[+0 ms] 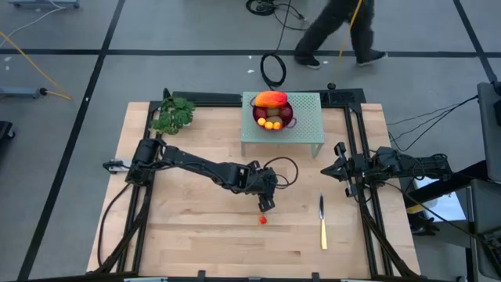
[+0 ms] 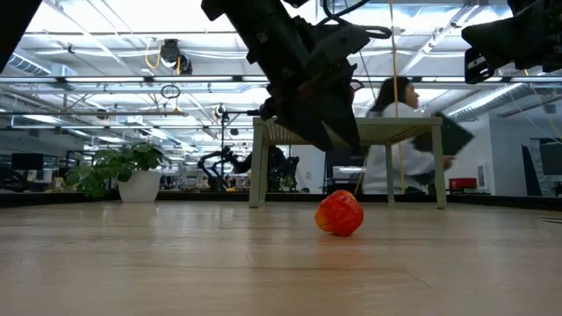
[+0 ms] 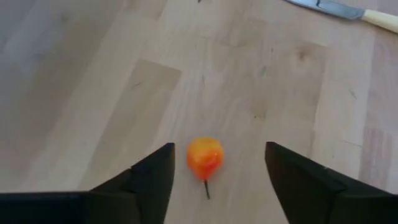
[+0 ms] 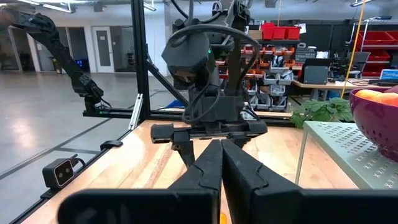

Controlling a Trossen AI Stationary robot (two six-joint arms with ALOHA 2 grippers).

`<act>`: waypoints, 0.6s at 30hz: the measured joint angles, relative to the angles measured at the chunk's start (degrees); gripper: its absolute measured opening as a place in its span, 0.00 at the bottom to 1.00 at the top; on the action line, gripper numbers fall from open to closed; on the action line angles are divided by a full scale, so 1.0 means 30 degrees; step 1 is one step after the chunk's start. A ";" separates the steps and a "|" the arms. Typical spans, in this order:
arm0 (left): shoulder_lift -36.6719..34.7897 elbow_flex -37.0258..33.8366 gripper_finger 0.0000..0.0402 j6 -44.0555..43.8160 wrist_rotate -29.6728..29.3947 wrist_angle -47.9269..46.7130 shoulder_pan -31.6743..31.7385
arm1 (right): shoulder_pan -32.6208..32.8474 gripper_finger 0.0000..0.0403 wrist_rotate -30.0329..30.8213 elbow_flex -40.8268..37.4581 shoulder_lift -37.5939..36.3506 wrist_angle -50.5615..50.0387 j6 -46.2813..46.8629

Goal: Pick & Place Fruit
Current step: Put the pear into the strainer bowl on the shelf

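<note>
- Left end effector hovers fingers apart just above the small orange-red fruit on the table, at 6 o'clock from the bowl.
- Best to centre, drop lower, then close gently.
- Right end effector waits at 3 o'clock, fingers together.

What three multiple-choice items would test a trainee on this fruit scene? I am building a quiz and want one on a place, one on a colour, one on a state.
1. Where does the small orange-red fruit lie?
A. in the bowl
B. on the bare wooden table
C. on the raised stand

2. What colour is the bowl holding the other fruit?
A. purple
B. white
C. green

3. How does the left gripper stand?
A. shut on the fruit
B. open, fingers either side of the fruit
C. shut, empty

Key: 1 B, the high view shows it on the boards near the knife; 2 A, its rim is purple; 3 B, the left wrist view shows gaps beside the fruit.
</note>
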 joint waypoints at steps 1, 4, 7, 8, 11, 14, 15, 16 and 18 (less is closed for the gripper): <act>0.0000 0.0000 0.64 0.0159 0.0006 -0.0024 0.0057 | -0.0007 0.00 0.0000 0.0000 0.0000 0.0000 0.0000; 0.0000 0.0000 0.70 0.0582 0.0168 -0.0017 0.0172 | -0.0006 0.00 0.0000 0.0000 0.0000 -0.0028 0.0000; 0.0000 0.0000 0.74 0.0805 0.0558 -0.0009 0.0274 | -0.0007 0.00 0.0000 0.0000 0.0000 -0.0044 0.0000; 0.0000 0.0000 0.74 0.0810 0.0722 -0.0003 0.0282 | -0.0007 0.00 0.0000 0.0000 0.0000 -0.0044 0.0000; 0.0169 0.0000 0.76 0.0880 0.0823 0.0116 0.0318 | -0.0002 0.00 0.0000 0.0000 -0.0005 -0.0044 0.0000; 0.0425 -0.0007 0.76 0.0936 0.1013 0.0072 0.0311 | 0.0000 0.00 0.0001 0.0000 -0.0001 -0.0058 0.0000; 0.0650 -0.0005 0.76 0.0934 0.1066 0.0341 0.0311 | 0.0000 0.00 0.0000 0.0000 -0.0007 -0.0051 0.0000; 0.0822 0.0007 0.76 0.0934 0.1135 0.0486 0.0311 | -0.0001 0.00 0.0000 0.0000 -0.0001 -0.0058 0.0000; 0.1021 -0.0026 0.76 0.0934 0.1166 -0.0069 0.0311 | -0.0007 0.00 0.0005 0.0000 -0.0005 -0.0058 0.0000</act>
